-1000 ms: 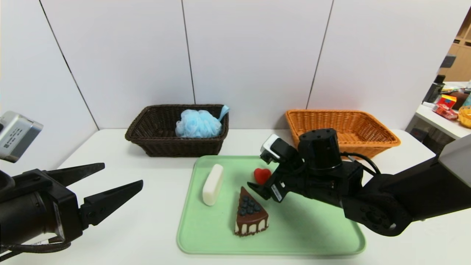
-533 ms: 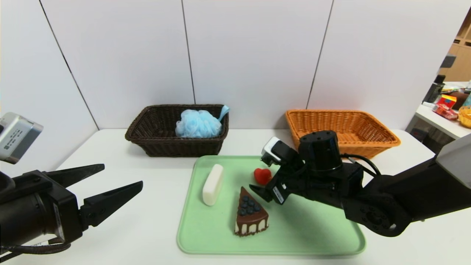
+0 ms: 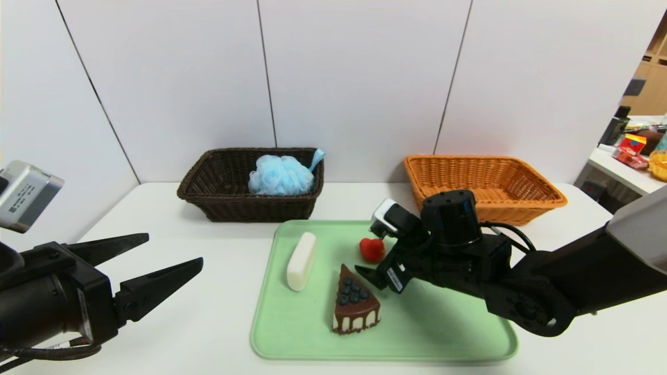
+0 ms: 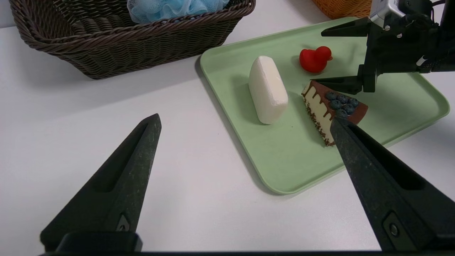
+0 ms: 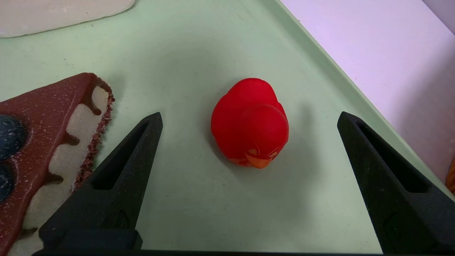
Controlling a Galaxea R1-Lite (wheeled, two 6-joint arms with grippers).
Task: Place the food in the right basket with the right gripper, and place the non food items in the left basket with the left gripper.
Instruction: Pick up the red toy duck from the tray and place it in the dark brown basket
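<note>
The chocolate cake slice [image 3: 355, 307] lies on the green tray [image 3: 443, 328], with the red duck [image 3: 372, 249] behind it and the white soap bar [image 3: 301, 261] to its left. The blue bath puff [image 3: 281, 174] sits inside the dark brown basket [image 3: 245, 208]. The orange-tan basket [image 3: 521, 182] at the back right holds nothing that I can see. My right gripper [image 5: 249, 117] hangs open low over the tray, its fingers either side of the duck [image 5: 250, 122] without touching it; the cake [image 5: 42, 117] is just outside one finger. My left gripper [image 3: 173, 249] is open above the table, left of the tray.
The tray's raised rim [image 4: 227, 121] runs between my left gripper and the soap [image 4: 267, 89]. White wall panels stand close behind both baskets. A side table with assorted items [image 3: 633, 148] is at the far right.
My right gripper has sunk slightly toward the tray around the duck. The left arm and all objects have stayed put.
</note>
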